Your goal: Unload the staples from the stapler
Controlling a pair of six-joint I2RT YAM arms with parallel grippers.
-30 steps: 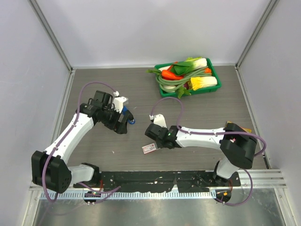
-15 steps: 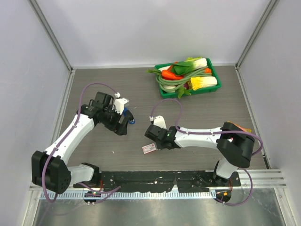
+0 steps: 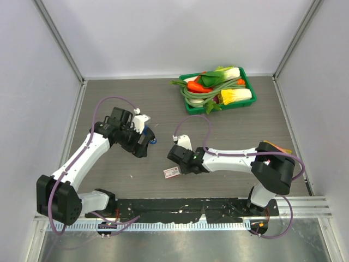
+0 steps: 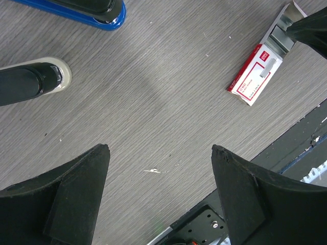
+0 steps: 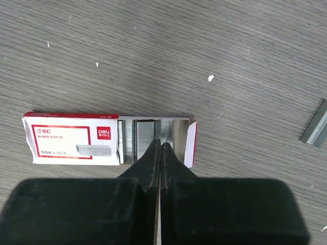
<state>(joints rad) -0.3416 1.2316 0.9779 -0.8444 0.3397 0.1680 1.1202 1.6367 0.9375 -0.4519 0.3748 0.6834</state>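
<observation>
Mostly the stapler (image 4: 102, 18) is hiding: the wrist view is cropping it, and from above only a blue tip is peeking past the left gripper (image 3: 146, 141), left of the table's (image 3: 245, 125) middle. That bent arm is hovering with jaws spread, empty. The other arm is stretching leftward, the right gripper (image 5: 159, 146) pinched shut, tips touching the open staple box (image 5: 71, 138); the staples (image 5: 314, 127), a grey strip, are lying nearby, half cropped.

Counter (image 5: 230, 46) matt grey wood-grain finish; stapler (image 4: 87, 13) body glossy blue plastic; box (image 5: 71, 139) smooth printed white-and-red card; staples (image 5: 313, 121) at right edge of frame dull grey metal; right hand (image 5: 160, 147) matt black plastic.
</observation>
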